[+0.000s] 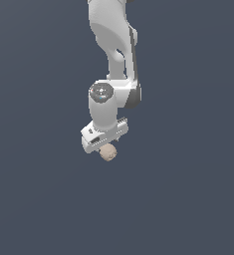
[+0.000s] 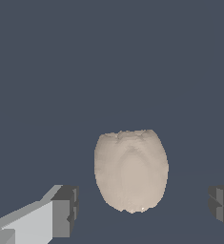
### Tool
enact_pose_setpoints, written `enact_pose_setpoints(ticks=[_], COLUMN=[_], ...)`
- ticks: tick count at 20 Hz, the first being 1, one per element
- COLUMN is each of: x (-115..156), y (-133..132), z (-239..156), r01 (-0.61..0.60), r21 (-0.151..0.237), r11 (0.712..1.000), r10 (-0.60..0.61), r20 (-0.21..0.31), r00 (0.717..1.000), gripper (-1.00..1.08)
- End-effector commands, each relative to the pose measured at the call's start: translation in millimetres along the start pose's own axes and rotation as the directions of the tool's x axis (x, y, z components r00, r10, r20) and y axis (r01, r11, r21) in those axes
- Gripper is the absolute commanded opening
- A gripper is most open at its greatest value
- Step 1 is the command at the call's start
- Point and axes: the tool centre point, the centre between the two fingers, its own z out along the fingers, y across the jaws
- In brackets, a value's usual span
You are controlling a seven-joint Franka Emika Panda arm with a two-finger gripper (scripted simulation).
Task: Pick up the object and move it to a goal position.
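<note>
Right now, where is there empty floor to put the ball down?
Bare grey floor lies all around the ball, toward both the exterior view's left and right. Only the spot under the end effector is crowded; its fingers flank the ball, with gaps.

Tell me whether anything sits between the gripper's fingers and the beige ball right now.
Nothing visible does. In the wrist view the beige ball sits in the open gap between the two fingers, with bare space on each side. The gripper is right above it.

White arm upright, wrist bent down, claw (image 2: 142,209) spread wide (fingers (image 2: 66,209) apart)
</note>
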Motion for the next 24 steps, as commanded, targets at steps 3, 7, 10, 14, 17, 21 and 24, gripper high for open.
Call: enact_pose_setpoints(ticks=[3, 7, 10, 14, 17, 21, 24], x=[-0.6, -0.9, -1.0, -1.1, -1.4, -1.9, -1.9], y=[0.2, 0.2, 0.2, 0.1, -0.1, -0.7, -0.6], z=[7.1, 10.4, 11.1, 14.3, 24.5, 46.1, 57.0], r01=[0.066, 0.095, 0.102, 0.098, 0.099, 0.101, 0.102], r21=[0.000, 0.000, 0.000, 0.000, 0.000, 0.000, 0.000], r11=[0.998, 0.995, 0.995, 0.995, 0.995, 0.995, 0.995], r10=[-0.066, -0.095, -0.102, -0.098, -0.099, -0.101, -0.102], r20=[0.000, 0.001, 0.001, 0.001, 0.001, 0.001, 0.001], r00=[0.998, 0.995, 0.995, 0.995, 0.995, 0.995, 0.995], gripper=[1.00, 1.00, 1.00, 1.00, 1.00, 1.00, 1.00])
